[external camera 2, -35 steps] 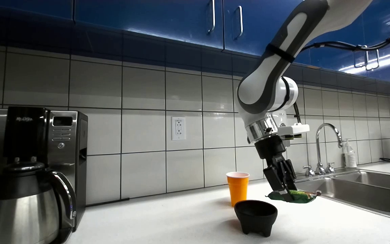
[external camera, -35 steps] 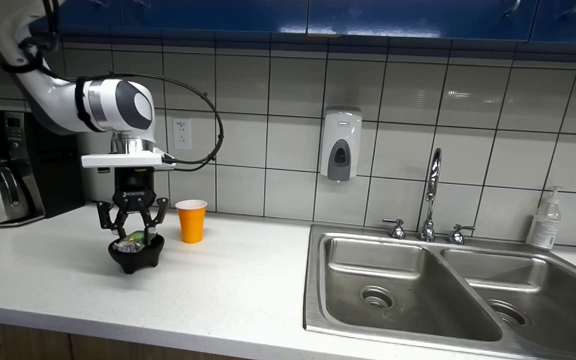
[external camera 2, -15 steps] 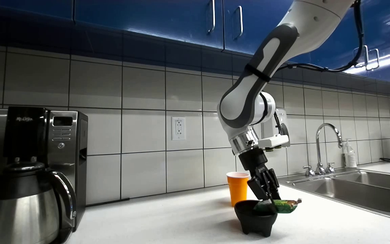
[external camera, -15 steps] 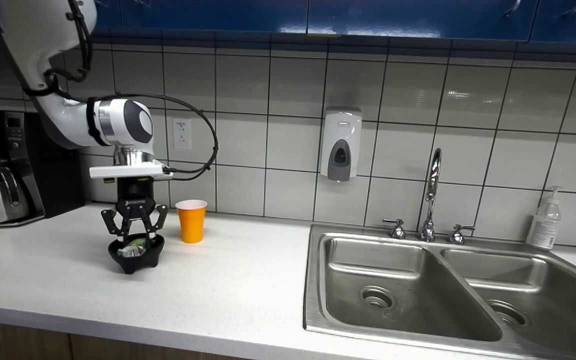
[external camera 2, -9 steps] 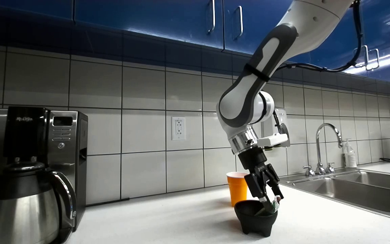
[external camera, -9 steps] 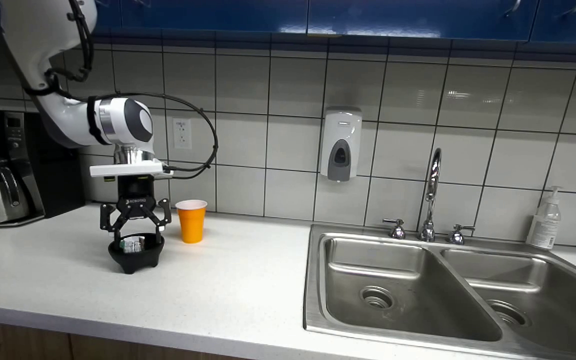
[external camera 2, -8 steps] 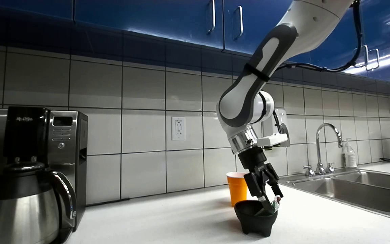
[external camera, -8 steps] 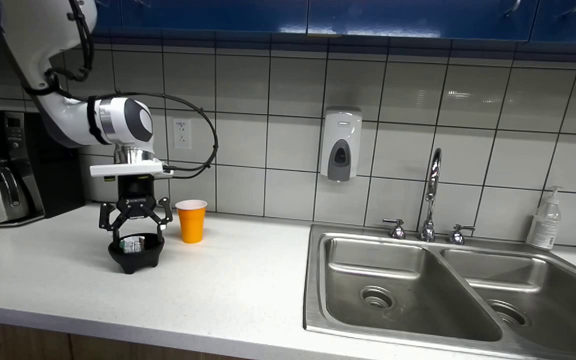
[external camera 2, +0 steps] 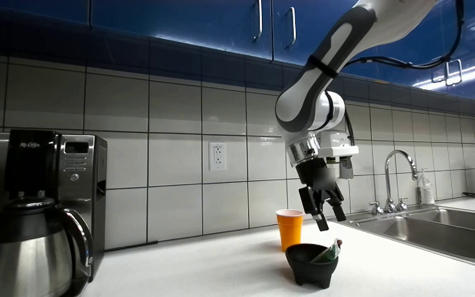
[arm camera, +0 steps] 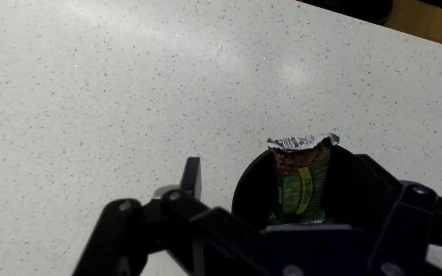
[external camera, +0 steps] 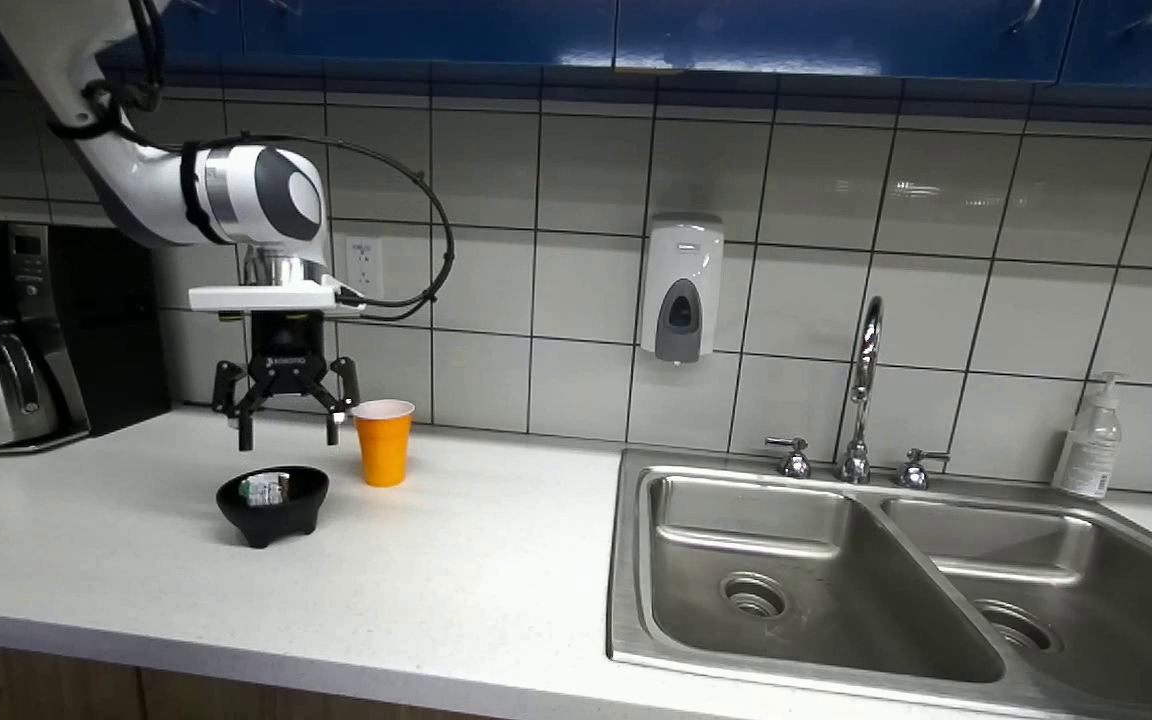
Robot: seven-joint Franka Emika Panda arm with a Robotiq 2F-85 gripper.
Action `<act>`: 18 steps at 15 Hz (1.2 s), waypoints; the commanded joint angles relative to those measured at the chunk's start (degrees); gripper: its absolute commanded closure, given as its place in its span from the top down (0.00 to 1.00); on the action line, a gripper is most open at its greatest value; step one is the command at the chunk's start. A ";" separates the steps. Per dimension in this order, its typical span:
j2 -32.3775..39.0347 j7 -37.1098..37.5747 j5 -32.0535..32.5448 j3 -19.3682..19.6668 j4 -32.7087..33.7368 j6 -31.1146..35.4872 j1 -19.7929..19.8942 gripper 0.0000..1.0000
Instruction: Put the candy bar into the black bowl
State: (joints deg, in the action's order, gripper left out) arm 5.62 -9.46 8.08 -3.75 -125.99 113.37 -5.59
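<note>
The candy bar, in its green wrapper with a yellow band, leans inside the black bowl. Its lower end is down in the bowl and its upper end pokes above the rim, as the candy bar shows in an exterior view. Above the black bowl hangs my gripper, open and holding nothing, apart from both bar and bowl. In the wrist view the fingers stand wide to either side of the bar, and the gripper body covers the near part of the bowl.
An orange cup stands close behind the bowl, near the tiled wall. The coffee machine occupies the counter's far end from the sink. A faucet rises behind the basins. The counter's front edge shows in the wrist view.
A second ago my gripper was shut on the candy bar at the bowl. It has opened, the bar has dropped tilted into the bowl, and the gripper has risen clear.
</note>
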 commanded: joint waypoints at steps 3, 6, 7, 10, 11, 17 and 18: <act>-12.91 0.04 -3.26 1.77 -8.82 1.71 2.60 1.00; -18.61 -0.08 -2.99 2.71 -13.92 2.92 2.90 1.00; -20.45 -0.09 -2.68 2.92 -15.64 3.28 2.90 1.00; -26.19 -0.26 -2.82 3.55 -20.76 3.27 2.80 1.00; -28.04 -0.62 -3.00 3.81 -21.97 2.67 2.75 1.00; -30.23 -0.06 -2.47 4.02 -23.00 1.55 2.40 1.00; -31.26 -0.05 -2.47 4.06 -23.55 1.53 2.38 1.00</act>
State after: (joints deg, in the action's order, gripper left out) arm -25.69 -9.44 5.71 0.54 -149.62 114.97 -3.43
